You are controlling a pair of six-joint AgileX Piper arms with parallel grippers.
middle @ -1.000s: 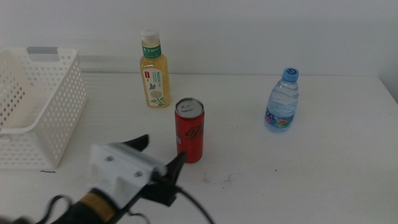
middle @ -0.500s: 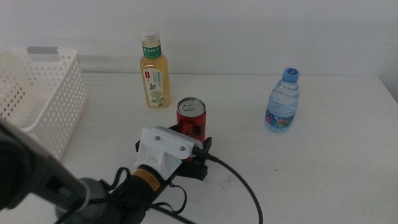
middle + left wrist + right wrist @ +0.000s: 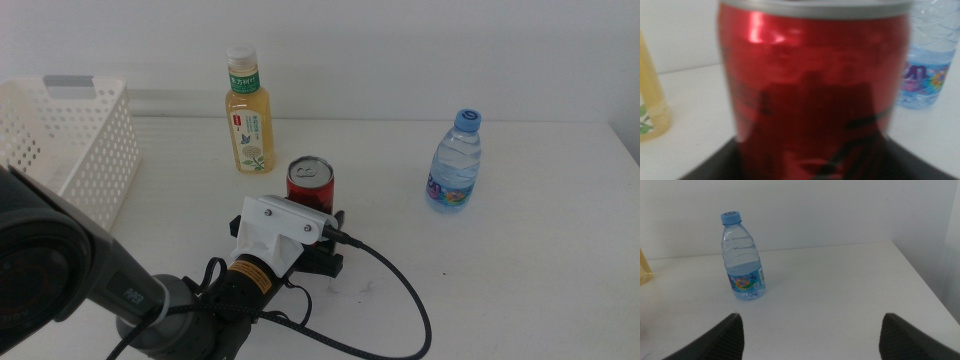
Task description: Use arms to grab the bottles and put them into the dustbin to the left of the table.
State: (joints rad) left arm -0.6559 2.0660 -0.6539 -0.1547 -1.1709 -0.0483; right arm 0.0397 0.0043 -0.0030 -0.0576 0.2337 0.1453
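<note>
The red drinks can (image 3: 310, 188) stands upright at the table's middle. My left gripper (image 3: 308, 220) reaches in from the lower left behind its white wrist housing. Its jaws are open and stand on either side of the can's lower half. In the left wrist view the can (image 3: 812, 85) fills the frame, very close. The yellow tea bottle (image 3: 247, 125) stands behind the can to the left. The blue-capped water bottle (image 3: 455, 165) stands at the right and shows in the right wrist view (image 3: 743, 265). The white lattice dustbin (image 3: 95, 150) sits at the left edge. My right gripper (image 3: 810, 335) is open and empty, out of the middle view.
The white table (image 3: 520, 270) has small dark scuff marks in front of the can. A black cable (image 3: 400, 290) trails from the left wrist over the table's front. The table's right edge lies well beyond the water bottle.
My left gripper has moved forward from the front of the table, and its open jaws now straddle the can. The can, both bottles and the dustbin have stayed in place.
</note>
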